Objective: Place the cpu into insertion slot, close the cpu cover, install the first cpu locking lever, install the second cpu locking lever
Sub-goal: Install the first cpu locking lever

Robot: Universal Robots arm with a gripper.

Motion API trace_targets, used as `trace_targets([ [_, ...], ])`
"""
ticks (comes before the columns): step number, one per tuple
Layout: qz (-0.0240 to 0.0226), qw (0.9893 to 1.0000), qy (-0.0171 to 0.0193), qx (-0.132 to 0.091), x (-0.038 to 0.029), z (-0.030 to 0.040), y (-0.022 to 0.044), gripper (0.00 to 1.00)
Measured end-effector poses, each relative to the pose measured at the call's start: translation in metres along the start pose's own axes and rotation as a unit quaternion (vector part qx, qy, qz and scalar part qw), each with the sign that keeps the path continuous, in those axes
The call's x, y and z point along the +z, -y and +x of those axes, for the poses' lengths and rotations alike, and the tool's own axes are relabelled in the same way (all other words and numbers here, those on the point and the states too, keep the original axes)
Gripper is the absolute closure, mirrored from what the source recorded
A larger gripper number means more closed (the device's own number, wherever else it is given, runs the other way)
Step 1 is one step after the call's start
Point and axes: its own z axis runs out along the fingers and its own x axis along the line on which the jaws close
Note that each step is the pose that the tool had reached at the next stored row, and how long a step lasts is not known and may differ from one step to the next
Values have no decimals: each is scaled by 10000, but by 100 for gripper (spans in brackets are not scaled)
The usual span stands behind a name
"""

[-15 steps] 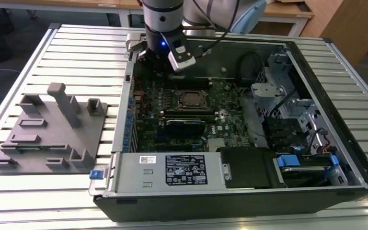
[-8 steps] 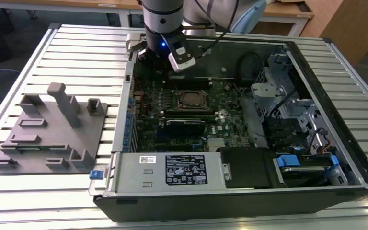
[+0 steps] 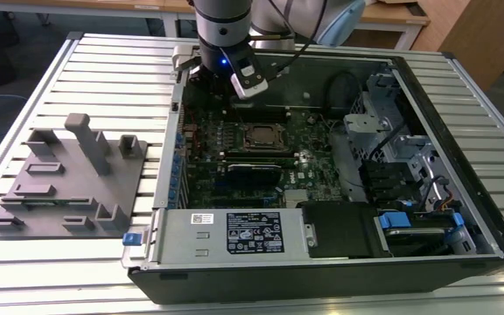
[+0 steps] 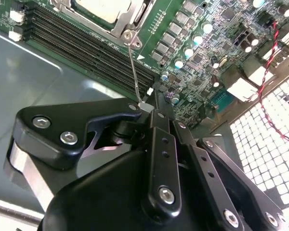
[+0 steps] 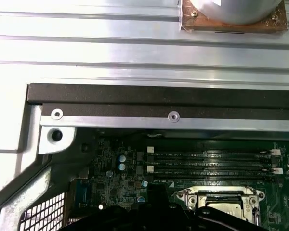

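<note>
Progress looks past the halfway mark, judging by how things lie. On the slatted bench (image 3: 77,59), a grey fixture block (image 3: 68,177) sits well off to the exterior view's left of the claw (image 4: 151,109), apart from the work. The claw itself hangs inside the open computer case (image 3: 462,157), over the far edge of the green board (image 3: 208,164). In the second wrist view it appears pressed together on the free end of a thin wire locking lever (image 4: 135,67). The lever slants up off the board from its hinge to the claw's tip, crossing over the long black memory slots (image 4: 86,48). Just beyond that hinge, near the claw, the cpu (image 4: 103,7) lies flat in the insertion slot (image 3: 245,128). The cpu cover (image 4: 135,18) seems to be down around it, with the dull silver top showing through the window. So seating and covering read as done. The pinched lever is raised and not latched, so that step is open. Which of the two levers this is, and how the other one stands, I cannot tell. Farther to the exterior view's right of the claw is the drive cage (image 3: 383,125).
</note>
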Motion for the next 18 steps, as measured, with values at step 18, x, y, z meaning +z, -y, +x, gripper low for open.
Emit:
trace_targets([
  [18, 2, 10000, 0, 0, 11, -347, 3, 89],
])
